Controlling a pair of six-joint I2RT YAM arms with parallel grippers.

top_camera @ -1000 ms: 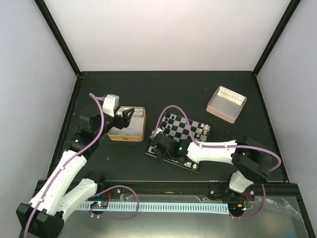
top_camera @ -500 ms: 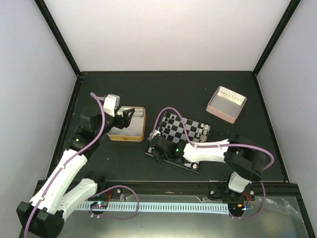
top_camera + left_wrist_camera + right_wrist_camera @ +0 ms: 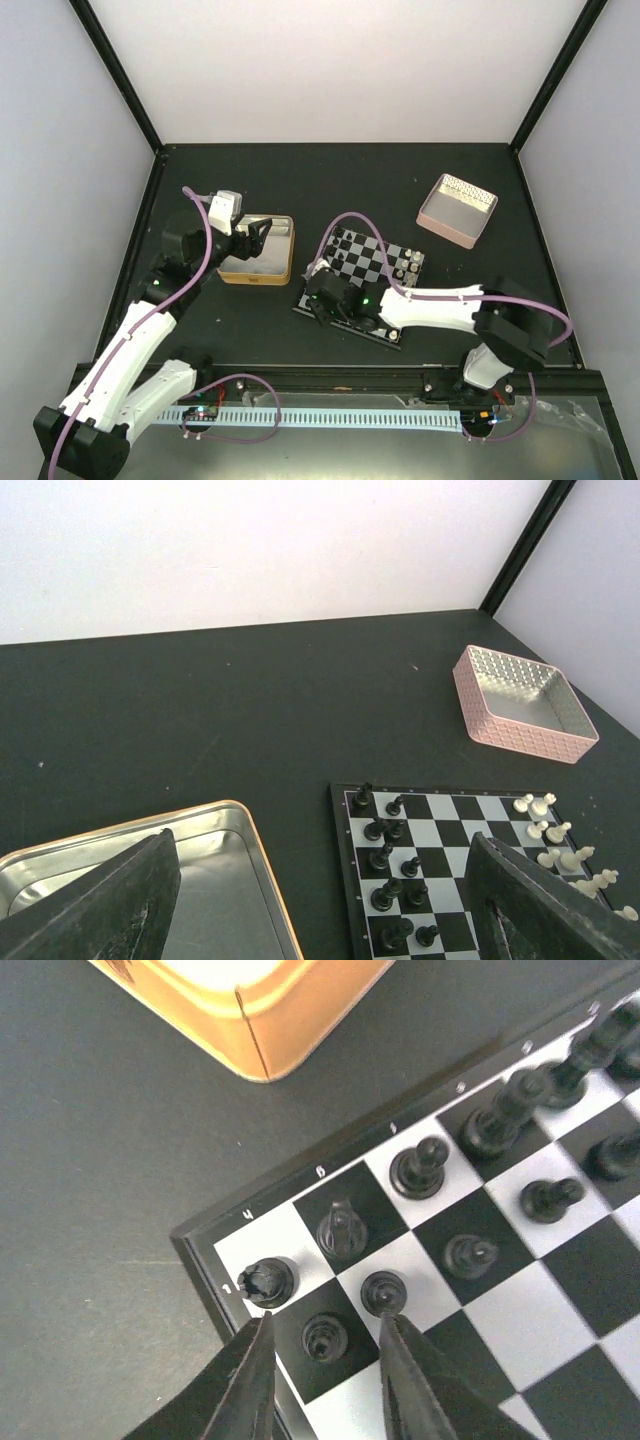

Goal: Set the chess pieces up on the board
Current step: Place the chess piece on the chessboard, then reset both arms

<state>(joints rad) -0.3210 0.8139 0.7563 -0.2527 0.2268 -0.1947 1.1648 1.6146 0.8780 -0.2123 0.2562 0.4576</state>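
Dark matte desk (image 3: 250, 170), pretty plain. Three things sit straight on it: an open gold-rimmed tin (image 3: 250, 278) over on the left, the little checkered board (image 3: 370, 250) near it in the middle, turned at an angle to the desk edge, and a pink box (image 3: 445, 228) well apart, toward the far right. All three lie flat.

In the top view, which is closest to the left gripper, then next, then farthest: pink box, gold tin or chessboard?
1. Gold tin, right under the left gripper.
2. Chessboard, to its right.
3. Pink box, far right, at the back.
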